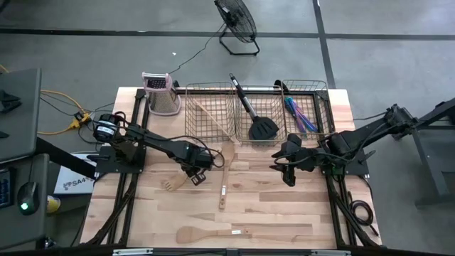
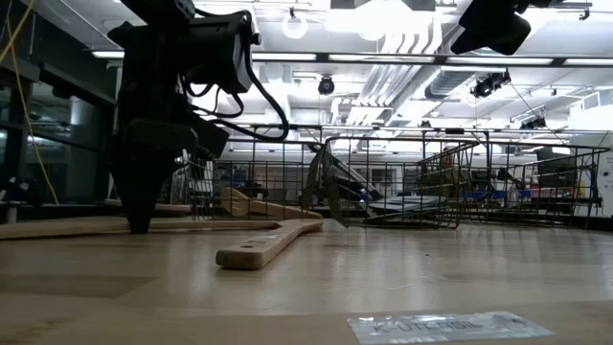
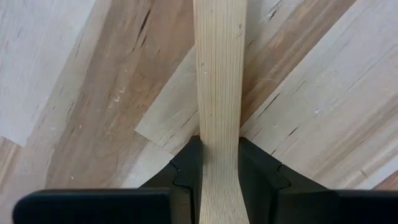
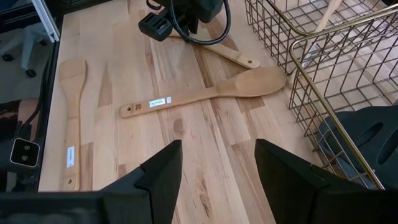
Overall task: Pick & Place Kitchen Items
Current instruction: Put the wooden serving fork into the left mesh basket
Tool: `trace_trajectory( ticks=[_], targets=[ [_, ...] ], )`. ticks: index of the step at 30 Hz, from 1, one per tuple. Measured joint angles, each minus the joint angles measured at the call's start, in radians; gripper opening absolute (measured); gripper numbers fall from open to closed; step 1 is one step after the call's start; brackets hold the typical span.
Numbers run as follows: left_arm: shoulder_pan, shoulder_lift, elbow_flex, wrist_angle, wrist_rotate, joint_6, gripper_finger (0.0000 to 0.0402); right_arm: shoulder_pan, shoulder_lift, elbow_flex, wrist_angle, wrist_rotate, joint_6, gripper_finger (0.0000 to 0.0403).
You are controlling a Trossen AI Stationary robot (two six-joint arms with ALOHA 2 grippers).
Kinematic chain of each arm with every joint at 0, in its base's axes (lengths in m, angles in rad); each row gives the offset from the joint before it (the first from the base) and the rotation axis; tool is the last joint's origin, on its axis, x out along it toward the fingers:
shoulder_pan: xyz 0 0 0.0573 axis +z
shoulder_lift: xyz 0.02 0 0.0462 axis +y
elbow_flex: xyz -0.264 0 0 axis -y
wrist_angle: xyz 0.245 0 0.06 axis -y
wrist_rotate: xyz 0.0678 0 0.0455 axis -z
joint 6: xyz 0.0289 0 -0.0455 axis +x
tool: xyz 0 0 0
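Observation:
My left gripper point(image 1: 195, 173) points down at the table and is shut on a light wooden utensil with a notched head point(image 1: 169, 186) that lies flat on the table; its handle shows in the left wrist view point(image 3: 219, 74). My right gripper point(image 1: 287, 173) is open and empty above the table, in front of the baskets; its gap shows in the right wrist view point(image 4: 217, 168). A wooden spoon point(image 1: 224, 179) lies between the two grippers. A wooden spatula point(image 1: 213, 232) lies near the front edge. My left gripper pinches the wooden utensil's flat handle point(image 3: 219, 152) by its two narrow edges, one finger point(image 3: 186, 168) on each side. The fingers come from above, pointing down, and lie across the handle. The utensil lies flat on the table point(image 2: 57, 228).
Three wire baskets stand along the far edge: the left point(image 1: 210, 117) holds a wooden utensil, the middle a black spatula point(image 1: 259, 126), the right blue-purple cutlery point(image 1: 298, 114). A box grater point(image 1: 162, 92) stands at the far left.

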Motion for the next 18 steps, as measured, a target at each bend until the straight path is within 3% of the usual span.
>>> trace_trajectory(
  ticks=[12, 18],
  targets=[
    [0.0, 0.003, 0.039, -0.055, 0.012, 0.036, 0.0072, 0.0, 0.0, 0.0, 0.0, 0.0, -0.001, 0.0195],
    [-0.003, 0.005, 0.072, -0.159, 0.036, 0.047, 0.0072, 0.0, 0.0, 0.0, 0.0, 0.0, -0.001, 0.0195]
  ],
)
